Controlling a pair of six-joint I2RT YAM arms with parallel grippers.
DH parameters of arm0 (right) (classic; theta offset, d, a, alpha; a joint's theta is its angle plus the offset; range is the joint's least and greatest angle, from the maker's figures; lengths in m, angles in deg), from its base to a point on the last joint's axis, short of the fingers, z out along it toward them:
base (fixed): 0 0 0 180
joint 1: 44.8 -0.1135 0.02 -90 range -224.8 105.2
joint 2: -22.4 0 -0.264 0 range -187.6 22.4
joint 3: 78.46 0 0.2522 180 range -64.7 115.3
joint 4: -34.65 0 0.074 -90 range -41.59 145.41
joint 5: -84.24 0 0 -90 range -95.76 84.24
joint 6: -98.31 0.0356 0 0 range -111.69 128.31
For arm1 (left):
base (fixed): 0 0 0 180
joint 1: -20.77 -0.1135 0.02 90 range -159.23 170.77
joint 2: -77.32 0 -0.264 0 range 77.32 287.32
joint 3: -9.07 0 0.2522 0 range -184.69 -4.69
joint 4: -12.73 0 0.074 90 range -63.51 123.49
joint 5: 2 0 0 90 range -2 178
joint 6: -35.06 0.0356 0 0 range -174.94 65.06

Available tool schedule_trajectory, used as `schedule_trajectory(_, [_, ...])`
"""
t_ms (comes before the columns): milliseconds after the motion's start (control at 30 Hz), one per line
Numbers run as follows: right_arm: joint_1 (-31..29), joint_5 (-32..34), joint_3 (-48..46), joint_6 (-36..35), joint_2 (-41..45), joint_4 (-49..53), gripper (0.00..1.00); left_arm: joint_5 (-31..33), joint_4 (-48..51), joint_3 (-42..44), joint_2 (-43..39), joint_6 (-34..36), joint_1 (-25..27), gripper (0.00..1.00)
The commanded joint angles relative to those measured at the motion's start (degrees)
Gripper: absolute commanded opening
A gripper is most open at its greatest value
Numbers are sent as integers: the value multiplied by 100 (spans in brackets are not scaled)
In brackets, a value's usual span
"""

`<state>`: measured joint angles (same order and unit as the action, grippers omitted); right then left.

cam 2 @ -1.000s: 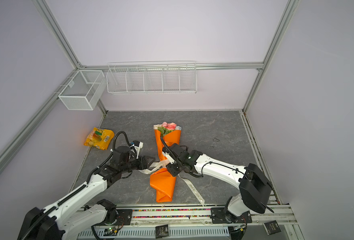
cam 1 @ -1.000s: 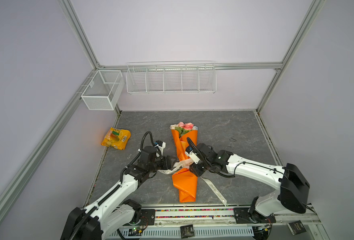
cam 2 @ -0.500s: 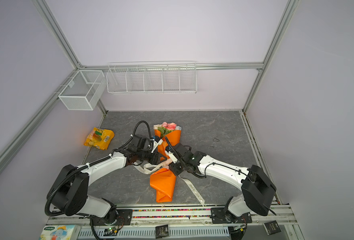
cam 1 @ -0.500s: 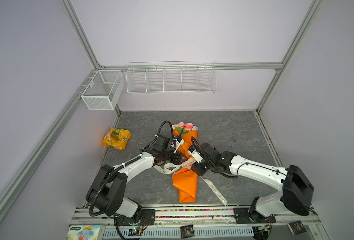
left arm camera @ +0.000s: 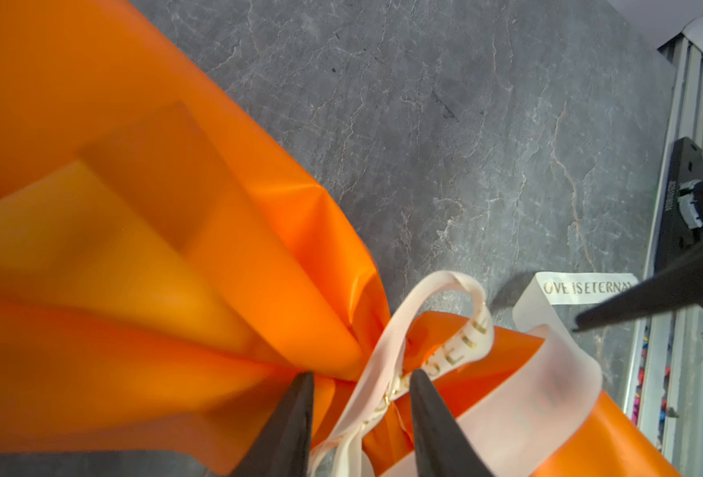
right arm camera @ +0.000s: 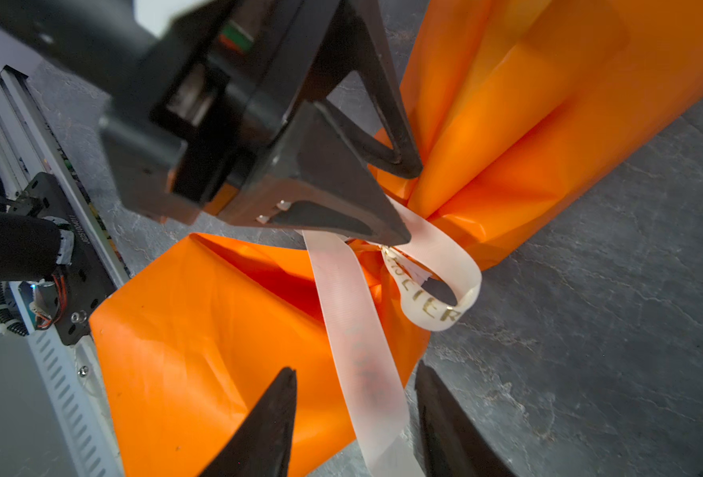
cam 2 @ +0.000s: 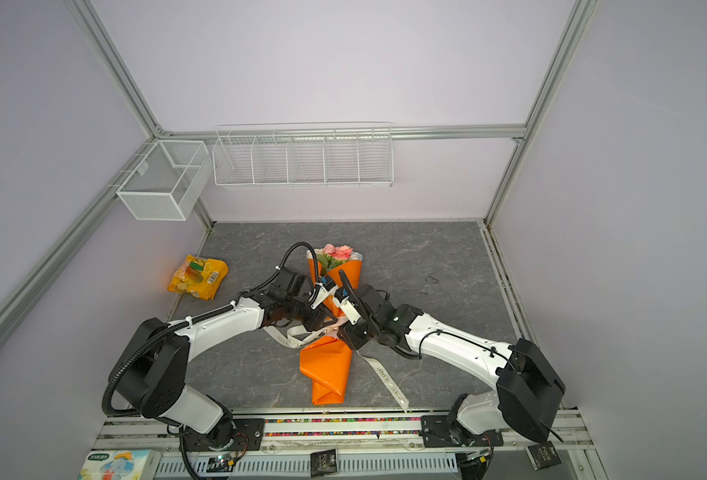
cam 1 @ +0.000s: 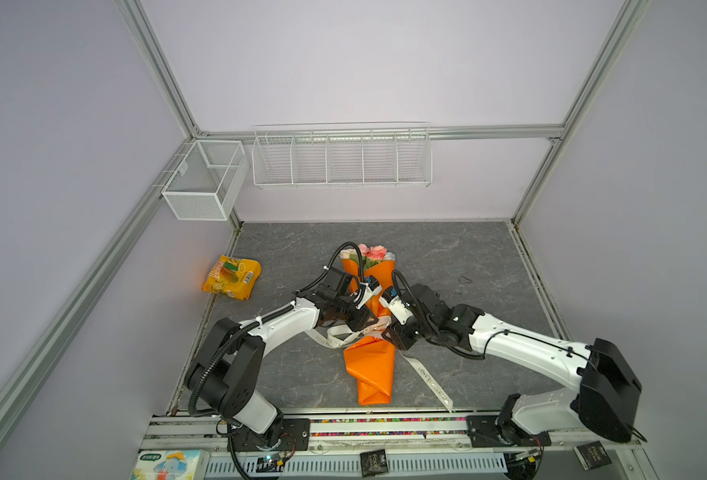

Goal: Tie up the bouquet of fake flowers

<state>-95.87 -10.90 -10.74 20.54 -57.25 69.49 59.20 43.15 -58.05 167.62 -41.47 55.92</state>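
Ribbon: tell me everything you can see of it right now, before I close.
The ribbon is a flat, cream, slightly see-through band with gold lettering. It wraps the pinched waist of the bouquet of fake flowers, where a small loop stands out. One tail crosses the lower orange paper onto the table toward the front rail; slack coils lie on the left arm's side. The left gripper straddles it at the waist and the right gripper straddles the tail, both with jaws open, neither visibly pinching.

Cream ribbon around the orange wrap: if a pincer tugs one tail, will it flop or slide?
Probably floppy: the cream ribbon droops in a soft loop and drapes over the orange wrap. It may slide on that glossy-looking paper. The loose-looking crossing could pull undone.
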Motion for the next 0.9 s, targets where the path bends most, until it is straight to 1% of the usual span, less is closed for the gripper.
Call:
schedule_trajectory(0, [43,-188,-68,85,37,-104,50,-164,438,-282,200,443,9,30])
schedule_trajectory(100, [44,-291,-66,103,-15,-122,51,-317,632,-356,238,542,25,31])
schedule_trajectory(233, [49,-289,3,96,-102,-66,51,-186,619,-268,42,515,35,37])
schedule_trajectory(400, [61,-217,42,87,-94,-70,51,-36,626,-183,-3,354,34,38])
schedule_trajectory(533, [66,-258,61,62,-137,-86,51,150,845,-353,192,254,36,36])
schedule_trajectory(700, [70,-380,86,94,-276,-105,51,71,905,-370,199,323,35,33])
schedule_trajectory(867, [67,-417,169,87,-395,-96,51,-31,937,-351,150,416,35,23])
